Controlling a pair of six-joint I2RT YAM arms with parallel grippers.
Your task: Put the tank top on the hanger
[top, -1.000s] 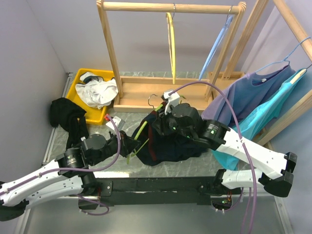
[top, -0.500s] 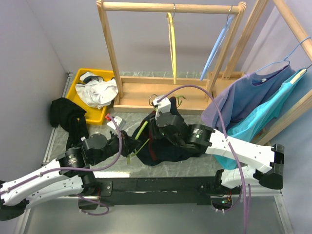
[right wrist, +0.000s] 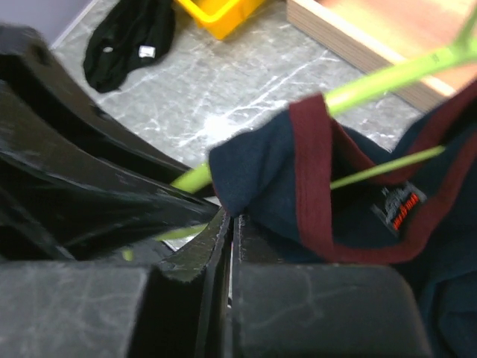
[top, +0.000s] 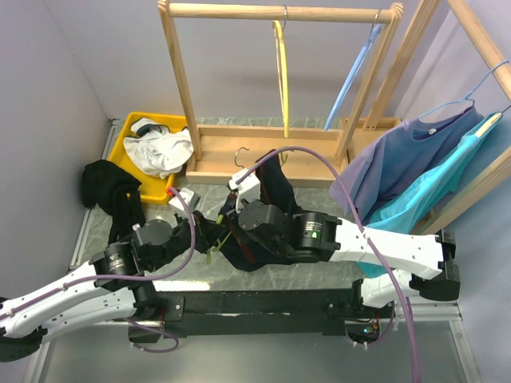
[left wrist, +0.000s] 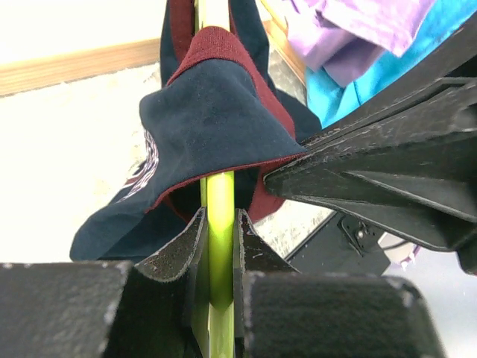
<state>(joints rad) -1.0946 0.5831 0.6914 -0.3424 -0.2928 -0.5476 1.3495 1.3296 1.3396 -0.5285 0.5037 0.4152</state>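
Left gripper [left wrist: 220,242] clamped on thin lime-green hanger [left wrist: 220,190]. Right gripper [right wrist: 231,227] pinched shut on edge of dark navy red-trimmed cloth tank top [right wrist: 268,168] (strap looped over hanger arm).

I can read no words anywhere: the black label [right wrist: 399,211] inside the neck of the tank top [right wrist: 268,179] carries orange-red print, too blurred in my right wrist view to make out. My left wrist view shows a pale printed emblem [left wrist: 145,168] on the tank top, curled and illegible. The black garment [right wrist: 127,37] bears a white tag [right wrist: 147,51], too small to read.
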